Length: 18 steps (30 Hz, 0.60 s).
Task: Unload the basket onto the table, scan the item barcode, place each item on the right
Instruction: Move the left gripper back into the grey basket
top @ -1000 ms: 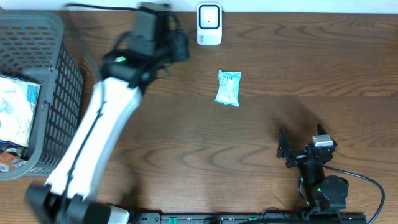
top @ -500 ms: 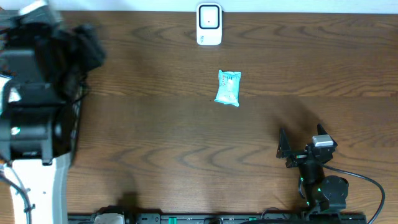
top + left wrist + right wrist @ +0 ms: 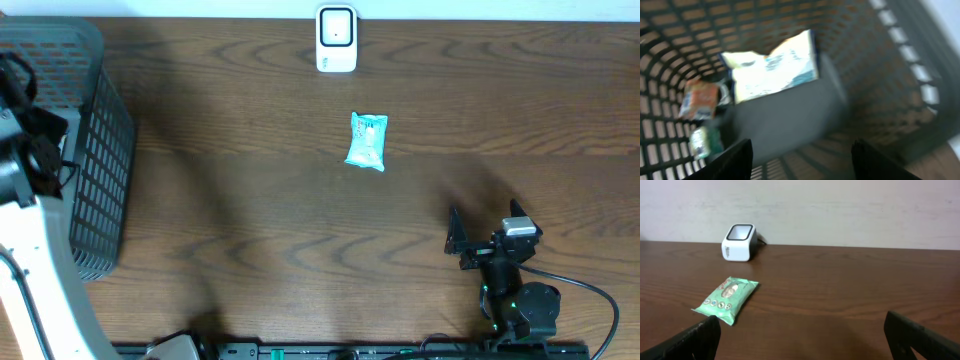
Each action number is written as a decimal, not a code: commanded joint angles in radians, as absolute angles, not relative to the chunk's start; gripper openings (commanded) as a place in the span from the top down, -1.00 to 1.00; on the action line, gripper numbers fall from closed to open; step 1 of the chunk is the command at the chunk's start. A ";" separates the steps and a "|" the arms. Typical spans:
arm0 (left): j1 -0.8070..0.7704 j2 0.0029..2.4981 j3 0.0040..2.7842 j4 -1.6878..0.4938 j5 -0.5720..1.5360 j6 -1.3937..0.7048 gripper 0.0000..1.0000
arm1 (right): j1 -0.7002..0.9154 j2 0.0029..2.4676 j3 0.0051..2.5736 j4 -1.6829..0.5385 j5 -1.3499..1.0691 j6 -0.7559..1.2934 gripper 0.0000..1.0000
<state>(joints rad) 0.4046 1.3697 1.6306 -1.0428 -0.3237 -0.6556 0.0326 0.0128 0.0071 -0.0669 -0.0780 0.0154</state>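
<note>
Jaws spread to the full on the right gripper (image 3: 801,325), empty, parked above the table (image 3: 250,230) well off to the near right of the barcode scanner (image 3: 337,40). Parted on the left gripper (image 3: 801,150) too, though less widely, with nothing between them; hanging over the mouth of the grey mesh basket (image 3: 100,150), far to the scanner's left.

Judged early in the task: no item in either grip, nothing held up to the scanner's window, so no scan under way. Looks like the picking stage, left arm poised above the basket's contents. Left to do, by that reading: close on one packet, lift out, carry across to the scanner, turn the barcode toward the window. Cannot tell whether the loose packet near the scanner has had its scan.

Count:
- One scanner.
- One basket.
- One teal snack packet (image 3: 366,140), flat on bare wood just in front of the scanner.
- Three items in the basket, seen through a blurred wrist view:
  - one white-and-blue pouch (image 3: 772,65)
  - one orange packet (image 3: 697,97)
  - one small green item (image 3: 702,142), too smeared to name
- Two arms, two grippers.
</note>
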 commanded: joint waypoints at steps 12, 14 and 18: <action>0.612 1.596 1.627 -1.196 -0.354 -0.814 -0.27 | 0.040 0.009 0.006 -0.071 -0.084 0.022 -0.99; 0.626 1.625 1.626 -1.209 -0.354 -0.815 -0.27 | 0.040 0.009 0.006 -0.071 -0.084 0.022 -0.99; 0.646 1.673 1.620 -1.224 -0.354 -0.818 -0.27 | 0.040 0.009 0.006 -0.071 -0.084 0.022 -0.98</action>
